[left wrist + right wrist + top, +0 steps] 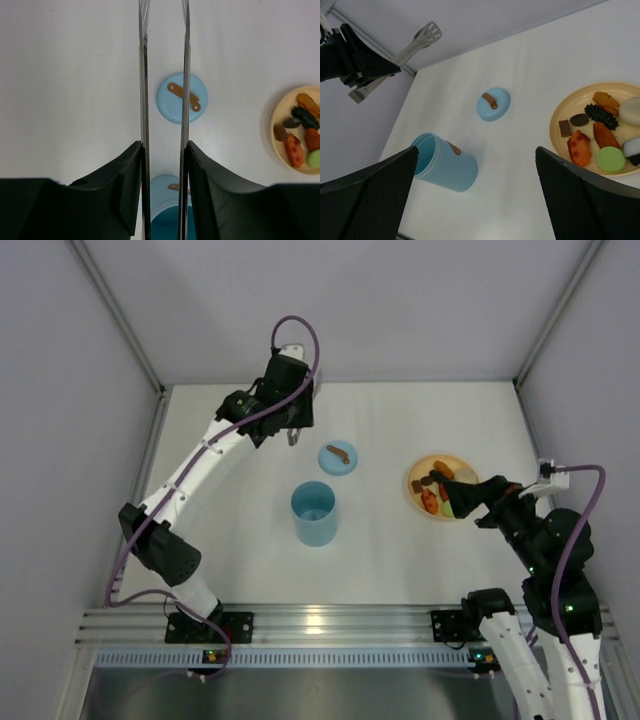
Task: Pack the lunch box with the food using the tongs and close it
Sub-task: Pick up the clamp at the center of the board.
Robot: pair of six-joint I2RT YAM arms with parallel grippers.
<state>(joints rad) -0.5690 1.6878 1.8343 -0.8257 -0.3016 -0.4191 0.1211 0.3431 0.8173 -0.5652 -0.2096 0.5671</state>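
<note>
The light blue lunch box [314, 512] stands upright mid-table, its mouth open and nothing showing inside; it also shows in the right wrist view [445, 162]. Its round blue lid [338, 457] with a brown handle lies flat just behind it. The food [432, 492], several small brown, orange, red and green pieces [600, 135], lies on an orange-yellow plate [418, 472]. My left gripper [287, 400] is shut on the tongs [144, 75], held above the table behind the lid, with both thin arms running between my fingers [120, 190]. My right gripper [465, 495] hovers open over the plate's near right edge.
White table bounded by grey walls at the back and on both sides. A metal rail with the arm bases [320, 625] runs along the near edge. The plate [557, 117] sits to the right of the lid [493, 104].
</note>
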